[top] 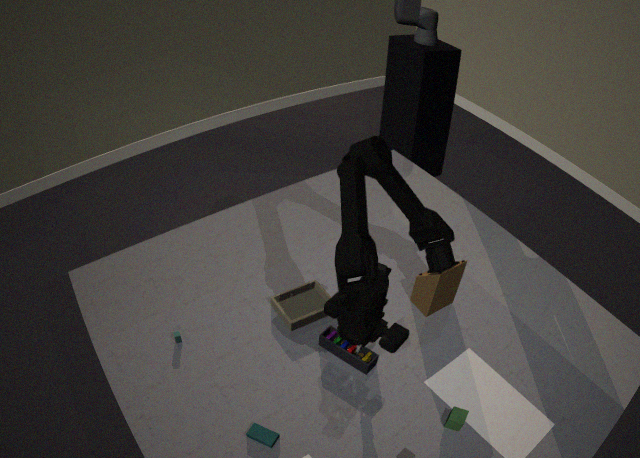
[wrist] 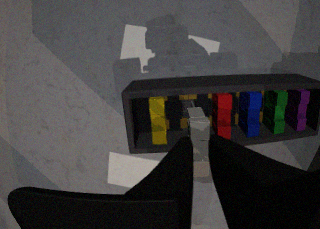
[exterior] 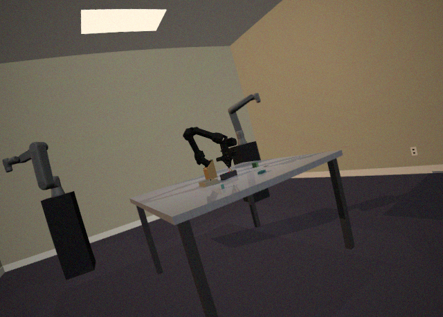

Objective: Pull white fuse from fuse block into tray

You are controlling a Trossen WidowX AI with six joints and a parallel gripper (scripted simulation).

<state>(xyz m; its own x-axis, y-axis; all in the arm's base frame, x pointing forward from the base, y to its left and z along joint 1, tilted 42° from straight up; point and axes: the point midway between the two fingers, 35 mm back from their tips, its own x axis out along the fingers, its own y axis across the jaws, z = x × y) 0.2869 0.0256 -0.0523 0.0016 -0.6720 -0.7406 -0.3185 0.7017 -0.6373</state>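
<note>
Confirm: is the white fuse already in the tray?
No, the white fuse is pinched in the end effector at the fuse block.

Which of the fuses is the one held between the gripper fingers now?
The white fuse. The gripper is shut on it, between the yellow fuse and the red fuse. The others are coloured and sit in the block, untouched.

Dark grey rectangular fuse block, upper centre of the wrist view: fuses yellow, white, red, blue, green, purple. Black gripper. Tan open tray. Mottled grey table top.
</note>
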